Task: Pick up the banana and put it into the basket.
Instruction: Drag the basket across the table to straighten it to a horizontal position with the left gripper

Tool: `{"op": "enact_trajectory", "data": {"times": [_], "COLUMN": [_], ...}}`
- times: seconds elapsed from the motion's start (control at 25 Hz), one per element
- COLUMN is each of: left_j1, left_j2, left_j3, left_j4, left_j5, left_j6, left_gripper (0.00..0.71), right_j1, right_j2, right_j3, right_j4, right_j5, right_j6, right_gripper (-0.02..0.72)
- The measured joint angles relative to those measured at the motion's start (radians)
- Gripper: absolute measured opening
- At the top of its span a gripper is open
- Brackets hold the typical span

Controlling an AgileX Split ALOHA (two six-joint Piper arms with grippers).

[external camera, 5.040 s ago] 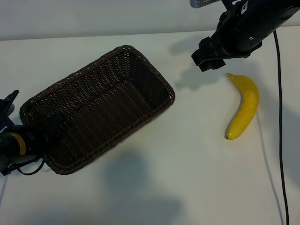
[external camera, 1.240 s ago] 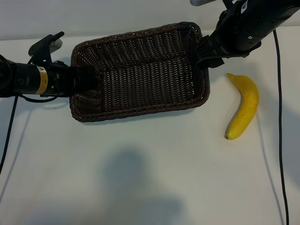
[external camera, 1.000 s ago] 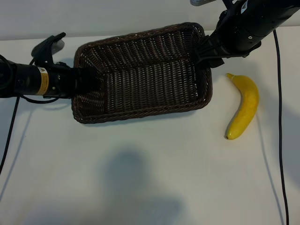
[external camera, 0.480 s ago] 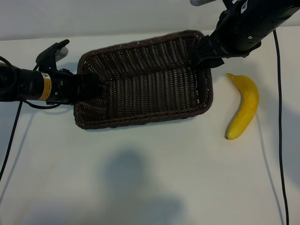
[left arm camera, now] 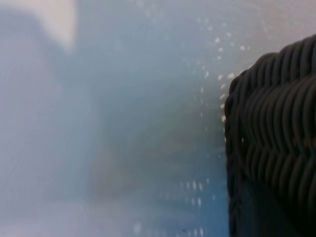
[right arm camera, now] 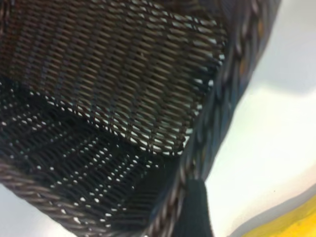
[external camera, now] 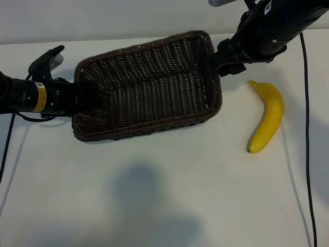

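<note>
Basket [external camera: 146, 85] has slid and swung since five seconds back, from a diagonal lie well left of the banana [external camera: 267, 117] to a spot nearer it, dragged by the left gripper [external camera: 85, 96], whose fingers are clamped on the basket's left end wall. Right gripper [external camera: 226, 57] hangs at the basket's upper right corner, fingers apart and empty. Banana lies untouched on the worktop [external camera: 164, 195] just right of the basket; judged early: pick-up and drop into the basket both remain.
</note>
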Motion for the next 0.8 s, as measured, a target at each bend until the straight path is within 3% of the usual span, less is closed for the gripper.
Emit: {"op": "enact_trajectory", "data": {"times": [0.36,0.6,0.68,0.8], "left_j1": [0.0,0.0,0.0,0.0], "left_j2": [0.0,-0.004,-0.005,-0.027], "left_j3": [0.0,-0.001,-0.001,-0.001], "left_j4": [0.0,-0.005,-0.008,-0.008], "left_j5": [-0.054,-0.119,-0.128,-0.136], "left_j6": [0.0,0.0,0.0,0.0], "left_gripper": [0.186,0.551,0.608,0.613], "right_j1": [0.0,0.0,0.0,0.0], "right_j2": [0.0,0.0,0.0,0.0], "right_j3": [0.0,0.0,0.0,0.0], "right_j4": [-0.001,-0.001,-0.001,-0.001], "right_j5": [-0.01,-0.01,-0.01,-0.01], "right_j6": [0.0,0.0,0.0,0.0], "right_gripper": [0.605,0.605,0.605,0.605]}}
